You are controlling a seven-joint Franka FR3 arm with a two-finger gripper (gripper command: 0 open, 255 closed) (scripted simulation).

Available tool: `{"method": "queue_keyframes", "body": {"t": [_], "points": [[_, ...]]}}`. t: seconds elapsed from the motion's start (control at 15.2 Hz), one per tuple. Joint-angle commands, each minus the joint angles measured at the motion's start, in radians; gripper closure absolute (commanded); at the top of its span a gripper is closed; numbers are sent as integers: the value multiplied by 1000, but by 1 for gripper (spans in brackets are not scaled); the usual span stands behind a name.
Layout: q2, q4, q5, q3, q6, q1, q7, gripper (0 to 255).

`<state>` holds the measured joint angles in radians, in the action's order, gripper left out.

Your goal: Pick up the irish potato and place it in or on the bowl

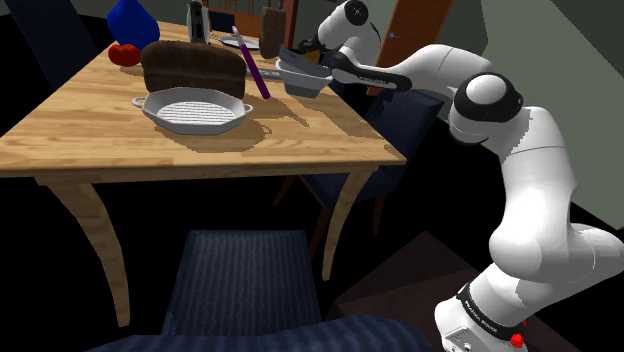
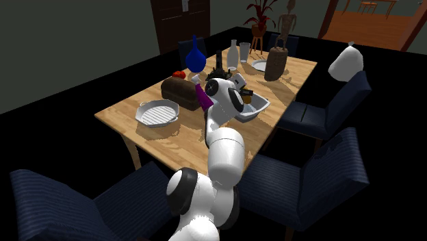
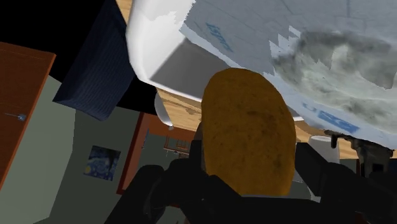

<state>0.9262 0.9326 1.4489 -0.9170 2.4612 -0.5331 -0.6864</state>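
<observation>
Your black two-finger gripper (image 3: 249, 181) is clenched on the brown, oval, rough-skinned potato (image 3: 248, 127), holding it just beside the white squarish bowl (image 3: 159, 44) at the wooden table's (image 1: 120, 140) edge, likely positioned for release over its rim.

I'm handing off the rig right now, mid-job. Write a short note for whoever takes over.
Hand: shut on the potato, which is brown and held clear of the table.
Bowl: white, near the table's edge, close in front of the hand.
Done: potato picked up and at the bowl.
Left: lower it into the bowl, open the hand, pull back.
</observation>
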Motion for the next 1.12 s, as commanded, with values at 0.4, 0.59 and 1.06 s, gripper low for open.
{"method": "queue_keyframes", "body": {"t": [0.4, 0.59, 1.06], "points": [[20, 5, 0, 4, 0, -1, 2, 255], [24, 2, 5, 8, -1, 7, -5, 0], [-163, 270, -10, -31, 14, -134, -115, 0]]}}
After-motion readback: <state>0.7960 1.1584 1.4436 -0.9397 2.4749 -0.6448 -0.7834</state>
